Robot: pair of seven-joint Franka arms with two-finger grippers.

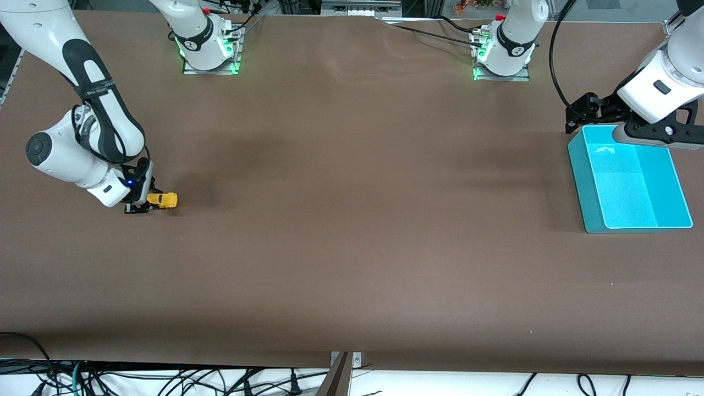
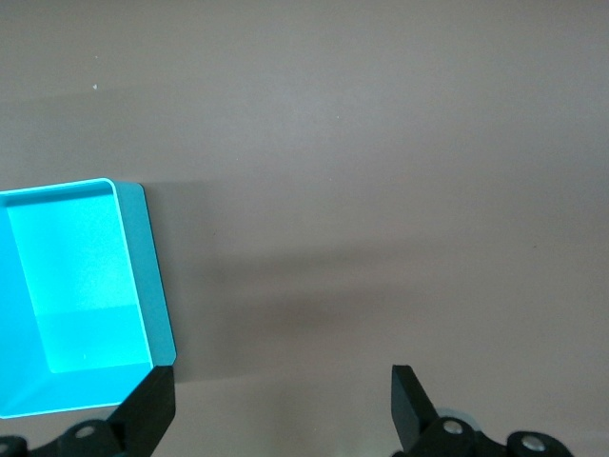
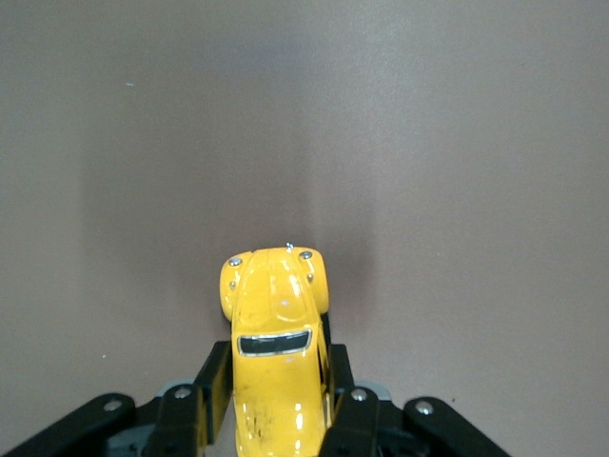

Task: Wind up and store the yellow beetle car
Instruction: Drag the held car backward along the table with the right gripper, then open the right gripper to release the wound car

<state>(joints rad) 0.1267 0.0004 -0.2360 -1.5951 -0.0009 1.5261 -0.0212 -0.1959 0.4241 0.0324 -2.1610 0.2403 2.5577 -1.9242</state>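
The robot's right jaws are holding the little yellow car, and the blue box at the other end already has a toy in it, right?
Not quite. The turquoise bin is empty, as the front view shows. The rest holds: the right gripper has its jaws closed on the yellow beetle car, on the table.

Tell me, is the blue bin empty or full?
Empty: the blue bin shows only its bare floor; the yellow beetle car sits in the right tool.

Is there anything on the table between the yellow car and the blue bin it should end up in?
Nothing visible. The yellow beetle car, gripped by the right hand, sits at the right arm's end; only bare table stretches to the blue bin, where the open left hand waits.
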